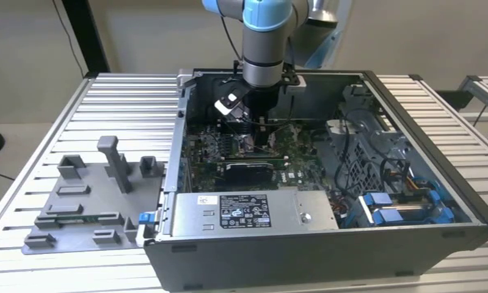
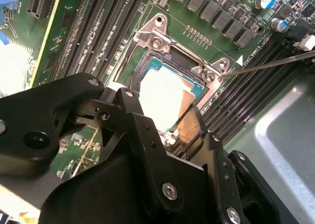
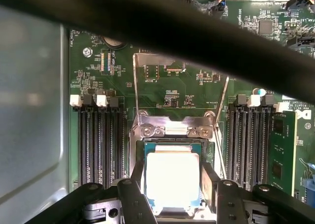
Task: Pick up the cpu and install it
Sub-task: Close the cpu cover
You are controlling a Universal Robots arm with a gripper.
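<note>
While the light grey robot arm (image 1: 264,55) reaches down into the open dark grey computer case (image 1: 309,259), its black gripper (image 1: 262,143) hangs low over the green motherboard (image 3: 167,86). In both wrist views the cpu (image 3: 172,182) (image 2: 162,98), a small flat square chip with a shiny silver-white top, lies inside the square metal-framed socket (image 3: 172,131). The two black fingers (image 3: 134,199) press on its two opposite sides and grasp it. Long black memory slots (image 3: 98,145) run on both sides of the socket. At the exterior view's left, a grey plastic fixture block (image 1: 89,201) rests on the ribbed metal table (image 1: 32,122), just beside the case.
</note>
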